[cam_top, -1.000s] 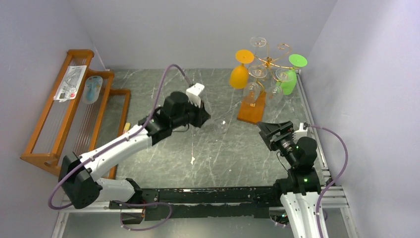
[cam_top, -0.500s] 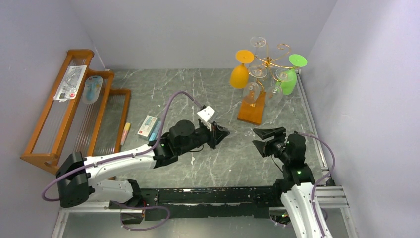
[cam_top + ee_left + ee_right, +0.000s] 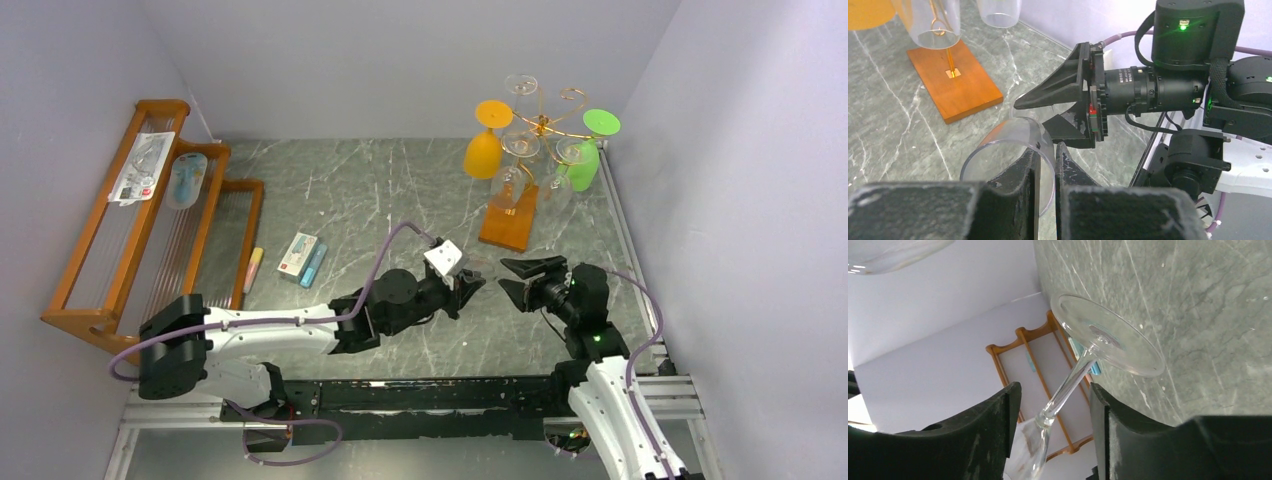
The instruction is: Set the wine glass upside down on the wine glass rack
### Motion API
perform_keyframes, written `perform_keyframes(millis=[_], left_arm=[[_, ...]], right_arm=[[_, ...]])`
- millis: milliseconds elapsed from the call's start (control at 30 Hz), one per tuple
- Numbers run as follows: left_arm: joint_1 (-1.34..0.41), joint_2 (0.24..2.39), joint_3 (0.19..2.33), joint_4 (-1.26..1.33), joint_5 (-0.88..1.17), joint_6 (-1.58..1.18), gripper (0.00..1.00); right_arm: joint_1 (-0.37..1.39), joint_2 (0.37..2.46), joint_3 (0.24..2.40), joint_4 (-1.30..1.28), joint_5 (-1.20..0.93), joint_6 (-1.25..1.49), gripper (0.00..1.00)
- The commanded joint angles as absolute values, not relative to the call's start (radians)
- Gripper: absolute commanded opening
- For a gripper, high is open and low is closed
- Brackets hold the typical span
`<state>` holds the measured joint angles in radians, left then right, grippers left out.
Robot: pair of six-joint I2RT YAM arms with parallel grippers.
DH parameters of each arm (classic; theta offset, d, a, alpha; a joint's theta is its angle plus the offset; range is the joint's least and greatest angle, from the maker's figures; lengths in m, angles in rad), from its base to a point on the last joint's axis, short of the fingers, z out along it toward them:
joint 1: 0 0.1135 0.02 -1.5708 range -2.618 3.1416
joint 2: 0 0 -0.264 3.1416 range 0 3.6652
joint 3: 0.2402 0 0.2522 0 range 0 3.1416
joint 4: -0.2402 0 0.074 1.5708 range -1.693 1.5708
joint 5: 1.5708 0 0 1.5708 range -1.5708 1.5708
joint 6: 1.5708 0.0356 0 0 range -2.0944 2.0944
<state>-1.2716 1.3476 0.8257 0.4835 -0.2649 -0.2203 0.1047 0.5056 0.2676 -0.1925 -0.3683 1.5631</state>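
The grey marble table (image 3: pixel 380 190) is carrying a slatted wooden rack (image 3: pixel 100 250) at 9 o'clock and the gold wire wine glass rack (image 3: pixel 508 228) at 1 o'clock. On that rack 1 orange glass (image 3: pixel 483 150), 1 green glass (image 3: pixel 585 162) and some clear ones are hanging upside down; the clear ones are overlapping and hard to count. Near the table's centre the left gripper (image 3: pixel 1048 150) is pinching the bowl wall of the wine glass (image 3: pixel 1008 145), 1 finger inside and 1 outside, hiding the bowl's near side. The right gripper (image 3: pixel 1055 390) is standing spread, the stem lying between its 2 fingers with gaps showing on both sides. In the right wrist view the bowl is running off the bottom edge. From above, the glass is barely showing between the grippers.
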Motion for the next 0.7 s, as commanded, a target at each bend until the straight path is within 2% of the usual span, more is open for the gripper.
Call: perform_keyframes(millis=[0, 100, 267, 433, 500, 633, 667], left_arm=[[-1.314, 1.371, 0.876, 0.613, -0.346, -0.143, 0.05], [-1.34, 1.377, 0.879, 0.627, -0.364, -0.118, 0.05], [-1.368, 1.385, 0.873, 0.647, -0.373, -0.099, 0.05], [-1.389, 1.379, 0.836, 0.694, -0.38, -0.096, 0.07], [-1.394, 1.372, 0.825, 0.688, -0.394, -0.105, 0.14], [-1.395, 1.33, 0.787, 0.659, -0.424, -0.13, 0.38], [-1.395, 1.313, 0.775, 0.656, -0.429, -0.14, 0.47]], right_arm=[[0.118, 0.512, 0.241, -0.128, -0.376, 1.63, 0.52], [0.118, 0.497, 0.238, -0.12, -0.357, 1.649, 0.4], [0.12, 0.481, 0.236, -0.113, -0.354, 1.68, 0.28], [0.12, 0.456, 0.239, -0.101, -0.362, 1.731, 0.02], [0.12, 0.432, 0.248, -0.124, -0.343, 1.743, 0.0], [0.12, 0.383, 0.274, -0.206, -0.275, 1.726, 0.0], [0.12, 0.368, 0.273, -0.218, -0.257, 1.72, 0.0]])
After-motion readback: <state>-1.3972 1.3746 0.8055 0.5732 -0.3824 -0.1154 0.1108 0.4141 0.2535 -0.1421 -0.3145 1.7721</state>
